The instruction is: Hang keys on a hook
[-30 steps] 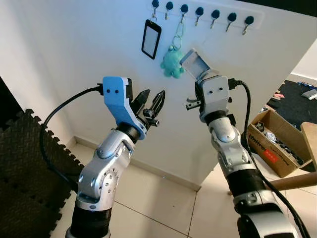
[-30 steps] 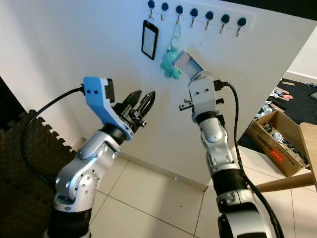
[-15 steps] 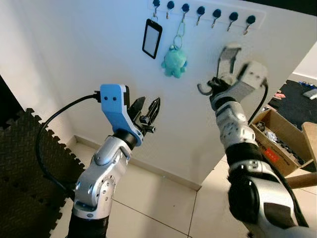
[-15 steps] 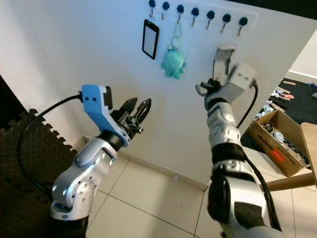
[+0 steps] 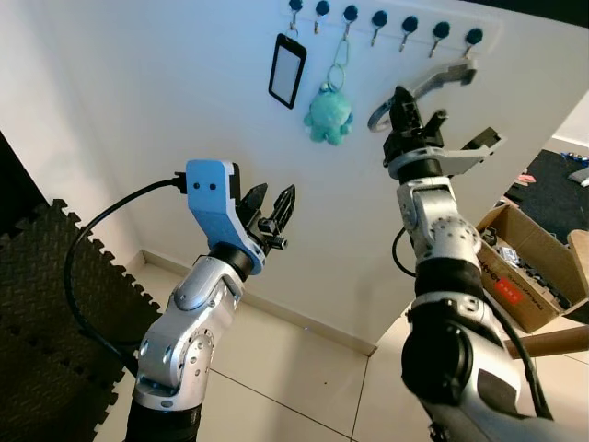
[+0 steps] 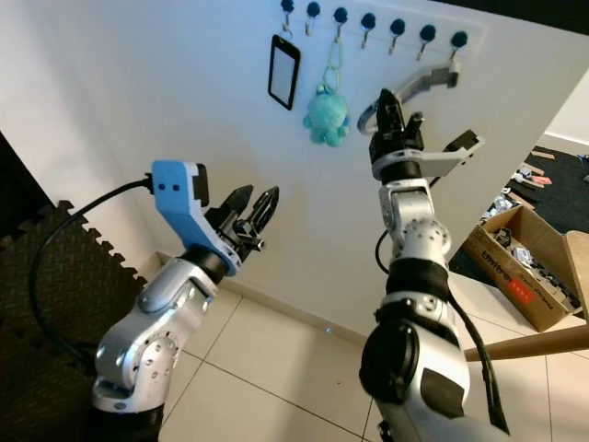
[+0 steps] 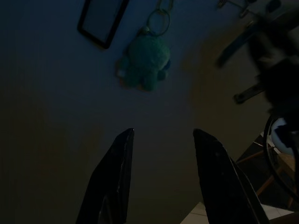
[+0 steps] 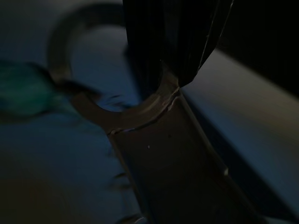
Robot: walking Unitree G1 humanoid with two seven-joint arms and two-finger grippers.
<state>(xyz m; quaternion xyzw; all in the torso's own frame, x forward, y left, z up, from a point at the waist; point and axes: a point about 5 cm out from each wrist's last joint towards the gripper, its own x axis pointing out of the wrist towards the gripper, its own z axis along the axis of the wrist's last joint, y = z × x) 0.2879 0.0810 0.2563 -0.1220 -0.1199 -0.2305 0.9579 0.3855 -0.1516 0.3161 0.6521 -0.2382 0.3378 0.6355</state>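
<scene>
A row of blue-knobbed hooks [image 5: 379, 18] runs along the top of the white wall. On it hang a black-framed tag [image 5: 287, 71] and a teal octopus keyring [image 5: 328, 114]. My right gripper [image 5: 402, 99] is raised just under the hooks and is shut on a flat grey key-like piece [image 5: 444, 75], whose ring end [image 5: 375, 118] points towards the octopus. In the right wrist view the fingers [image 8: 154, 56] pinch that grey piece [image 8: 163, 154] by its ring. My left gripper [image 5: 274, 204] stands open lower down, facing the wall, with the octopus [image 7: 145, 63] ahead of it.
An open cardboard box [image 5: 525, 267] with small items sits on the floor at the right, beside a wooden edge [image 5: 552, 339]. Black foam mats [image 5: 46, 304] cover the floor at the left. Pale tiles lie below the wall.
My right arm has twisted and risen, carrying the grey piece from beside the octopus up under the right-hand hooks. The left arm has sunk slightly.
</scene>
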